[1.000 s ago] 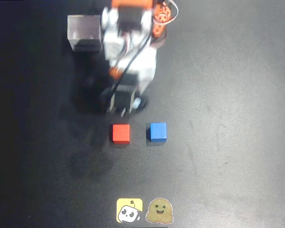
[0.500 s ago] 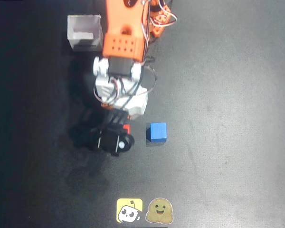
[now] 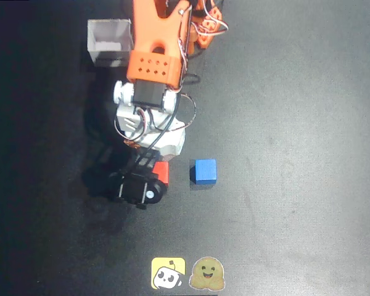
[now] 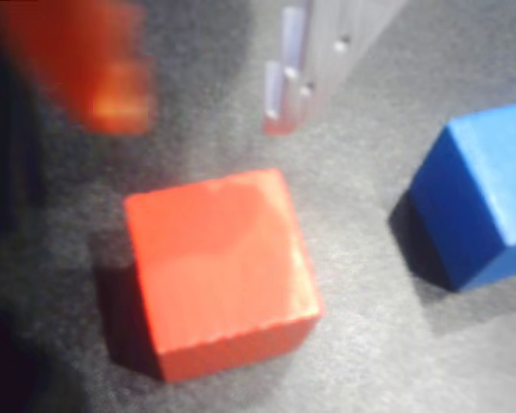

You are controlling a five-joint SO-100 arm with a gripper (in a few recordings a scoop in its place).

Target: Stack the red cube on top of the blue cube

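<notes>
The red cube (image 4: 219,271) sits flat on the dark table (image 3: 296,123), matte red-orange, its top face catching light, left of the blue cube (image 4: 486,194) and apart from it. Above it, the gripper (image 3: 149,176) spreads its jaws, clamping nothing.
</notes>
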